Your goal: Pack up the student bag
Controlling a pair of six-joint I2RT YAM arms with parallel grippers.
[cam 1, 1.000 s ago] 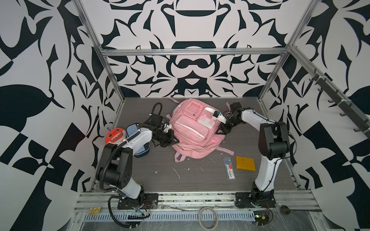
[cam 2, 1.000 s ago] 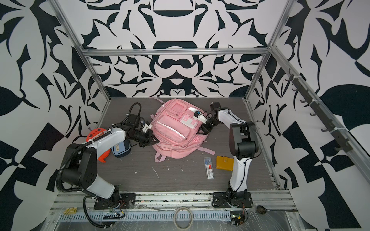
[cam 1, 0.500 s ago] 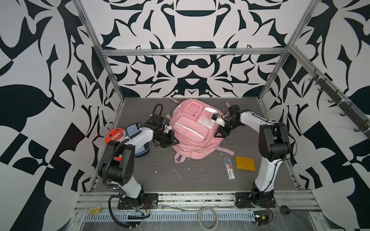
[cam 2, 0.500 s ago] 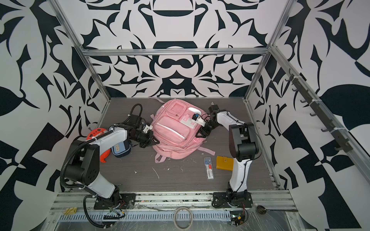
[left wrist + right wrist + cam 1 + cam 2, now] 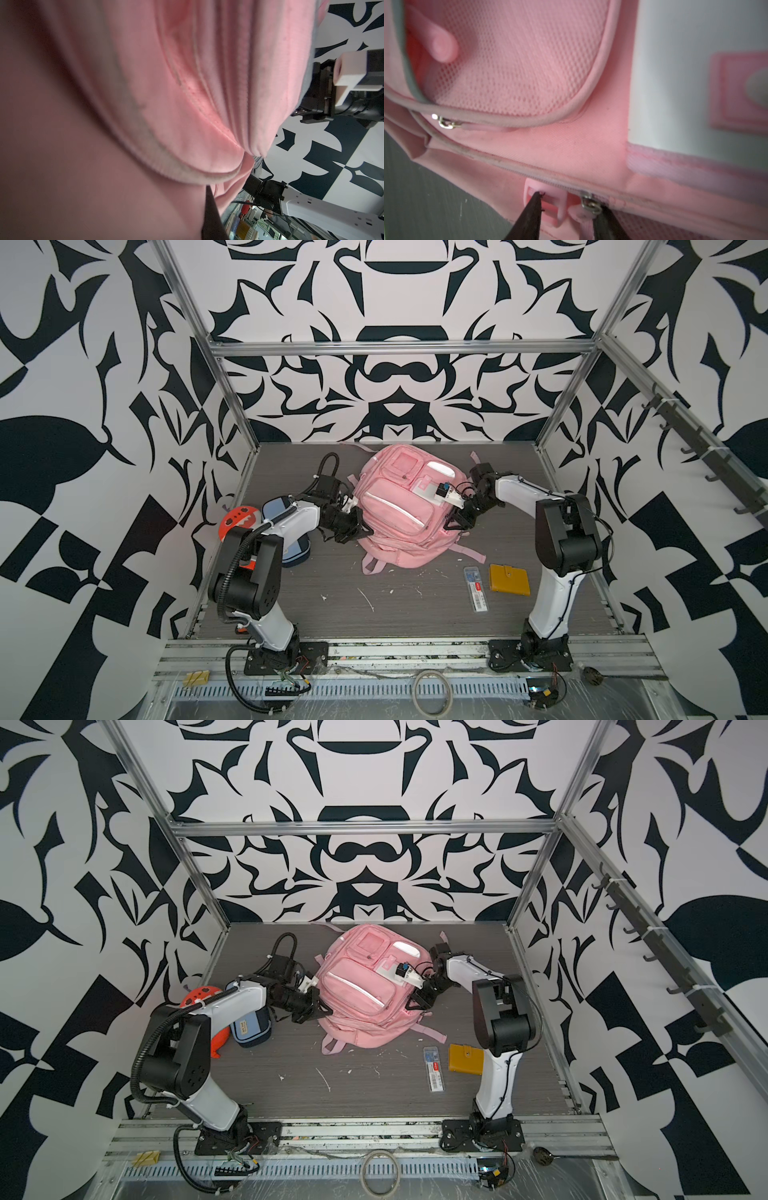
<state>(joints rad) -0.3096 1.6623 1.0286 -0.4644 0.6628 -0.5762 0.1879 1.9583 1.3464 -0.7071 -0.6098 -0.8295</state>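
Both top views show the big pink student bag [image 5: 399,510] lying front-up in the middle of the grey table [image 5: 374,614], near the back wall; the left gripper [image 5: 356,529] is clamped tight on the cloth at the bag's left edge, and pink cloth fills most of the left wrist view; the right gripper [image 5: 454,524] has moved a little lower and nearer the front along the bag's right side, and its jaws have drawn closer; in the right wrist view they stand a little apart, one on each side of the zip pull [image 5: 588,204], not pinching it yet, I think; so the zip looks about to be opened, and nothing is packed yet; the blue pencil case [image 5: 297,549] and the orange toy [image 5: 235,522] wait on the left, partly hidden by the left arm, which is in the way; the yellow wallet [image 5: 509,579] and the small clear box [image 5: 476,588] lie in front on the right, apart from the bag.
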